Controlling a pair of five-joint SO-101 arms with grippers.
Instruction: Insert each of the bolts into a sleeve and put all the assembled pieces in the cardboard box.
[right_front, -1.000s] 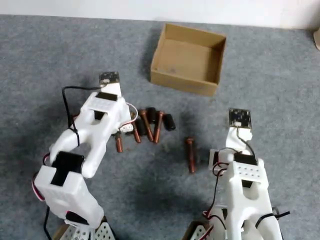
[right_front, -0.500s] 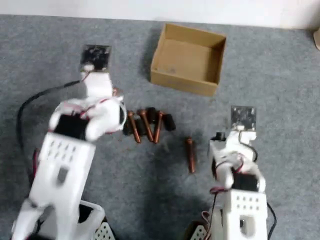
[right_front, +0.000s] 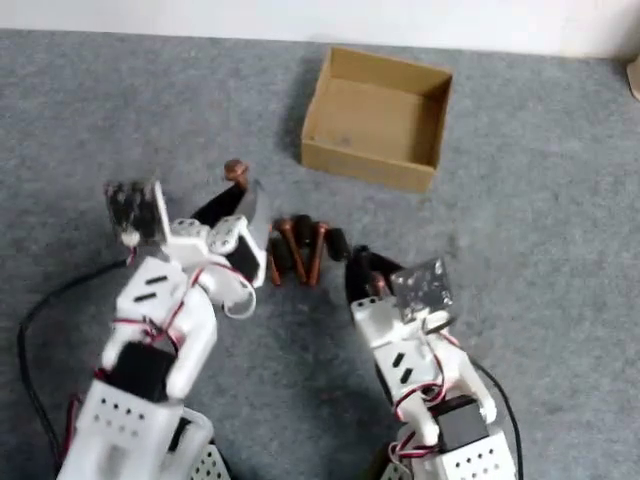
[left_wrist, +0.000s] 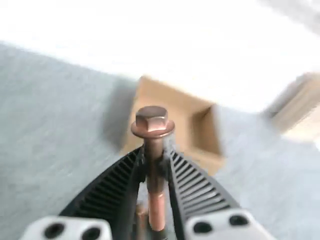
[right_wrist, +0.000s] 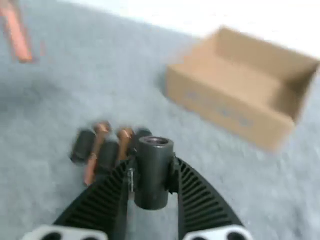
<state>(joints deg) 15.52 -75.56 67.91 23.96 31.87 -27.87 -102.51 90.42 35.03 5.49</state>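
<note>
Left gripper clamped on copper bolt; right gripper clamped on black sleeve.

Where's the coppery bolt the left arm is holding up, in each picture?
High view: the copper hex-head bolt stands up from the left gripper, short of the brown cardboard box.
Left wrist view: bolt clamped between the black fingers, head up, box behind.
Right wrist view: a blurred copper streak, likely it, far past the black sleeve in the right gripper.
Shared landmark: the box.
</note>
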